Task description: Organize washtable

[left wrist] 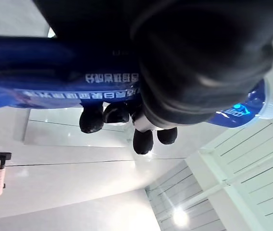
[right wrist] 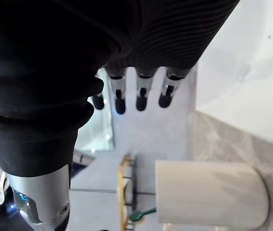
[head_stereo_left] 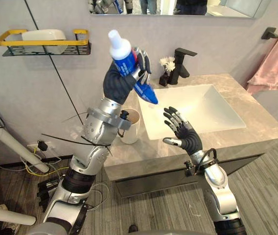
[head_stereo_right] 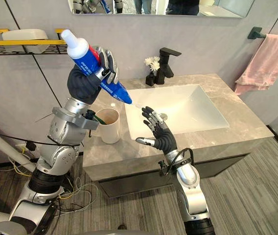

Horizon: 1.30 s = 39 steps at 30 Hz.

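Raised closest to us, the left robot hand (head_stereo_left: pixel 122 81) has its fingers curled round a blue toothpaste tube (head_stereo_left: pixel 123 58) with a white cap. The cap points up and the flat end slants down toward the basin. We see the tube held in the air, well above the left end of the grey stone surface (head_stereo_left: pixel 256 122) and touching nothing on it.

Starting from the left, a black wire shelf (head_stereo_left: pixel 41 43) with a yellow rail hangs on the wall, and a white dish (head_stereo_left: pixel 43 35) lies on it. Below the raised hand, a white cup (head_stereo_right: pixel 108 126) stands upright near the left edge of the surface, just beside the basin. A green handle (right wrist: pixel 143 213) pokes from its mouth.

At the back edge we find a small dark vase of white flowers (head_stereo_left: pixel 167 63), with a black faucet (head_stereo_left: pixel 182 63) just beside it. The white rectangular basin (head_stereo_left: pixel 212 112) takes up the middle of the surface.

Over the basin's front left corner hovers the right robot hand (head_stereo_left: pixel 185 132) — fingers straight and spread, holding nothing.

Past the right edge of the surface, a pink towel (head_stereo_left: pixel 276 63) hangs from a black bar (head_stereo_left: pixel 270 33) on the wall. A mirror (head_stereo_left: pixel 178 7) runs along the wall above the faucet.
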### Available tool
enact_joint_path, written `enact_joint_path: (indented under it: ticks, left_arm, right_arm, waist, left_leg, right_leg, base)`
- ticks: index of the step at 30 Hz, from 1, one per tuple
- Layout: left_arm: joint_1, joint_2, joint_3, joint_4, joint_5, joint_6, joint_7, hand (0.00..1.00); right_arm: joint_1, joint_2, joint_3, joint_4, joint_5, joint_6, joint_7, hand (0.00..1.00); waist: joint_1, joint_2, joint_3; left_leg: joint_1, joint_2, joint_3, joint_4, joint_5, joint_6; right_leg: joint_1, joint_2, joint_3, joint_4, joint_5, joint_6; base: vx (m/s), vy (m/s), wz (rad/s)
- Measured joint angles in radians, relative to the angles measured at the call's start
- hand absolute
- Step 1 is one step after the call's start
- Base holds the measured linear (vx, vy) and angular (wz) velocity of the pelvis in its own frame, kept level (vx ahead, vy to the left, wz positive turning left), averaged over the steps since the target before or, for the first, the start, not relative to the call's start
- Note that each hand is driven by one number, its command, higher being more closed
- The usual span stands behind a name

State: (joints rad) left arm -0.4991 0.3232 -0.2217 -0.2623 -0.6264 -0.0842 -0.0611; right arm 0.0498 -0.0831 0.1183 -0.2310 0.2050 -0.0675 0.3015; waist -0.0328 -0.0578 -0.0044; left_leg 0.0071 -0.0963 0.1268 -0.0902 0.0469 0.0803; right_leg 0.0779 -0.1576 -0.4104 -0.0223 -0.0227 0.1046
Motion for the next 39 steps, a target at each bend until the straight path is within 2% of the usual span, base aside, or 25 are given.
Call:
enact_joint_path:
  ticks: [5,23,39]
  left_arm:
    - [0.000,0.004,0.027,0.011,0.012,0.000,0.000,1.00]
    - [0.004,0.001,0.080,0.066,0.092,0.000,0.020,1.00]
    - [0.117,-0.008,0.120,0.049,0.129,0.001,0.017,1.00]
  right_arm:
    - [0.030,0.000,0.000,0.000,0.000,0.000,0.007,0.00]
    - [0.068,-0.001,-0.001,0.000,0.002,0.000,0.007,0.00]
    - [0.075,-0.001,0.000,-0.001,0.004,0.000,0.030,0.00]
  waist:
    - [-0.009,0.000,0.000]
    - [-0.007,0.019,0.009]
    - [-0.006,0.032,0.018]
  left_leg:
    - [-0.004,0.005,0.012,0.000,-0.001,-0.001]
    - [-0.011,0.010,0.014,-0.001,-0.001,-0.001]
    - [-0.012,0.009,0.004,-0.001,-0.001,-0.001]
  right_leg:
    - [-0.010,0.006,0.014,-0.001,0.004,-0.003]
    - [-0.018,0.012,0.020,-0.004,0.005,-0.005]
    - [-0.013,0.013,0.008,-0.007,0.005,-0.005]
  base:
    - [0.00,-0.037,-0.09]
    - [0.00,-0.006,0.00]
    - [0.00,0.000,0.00]
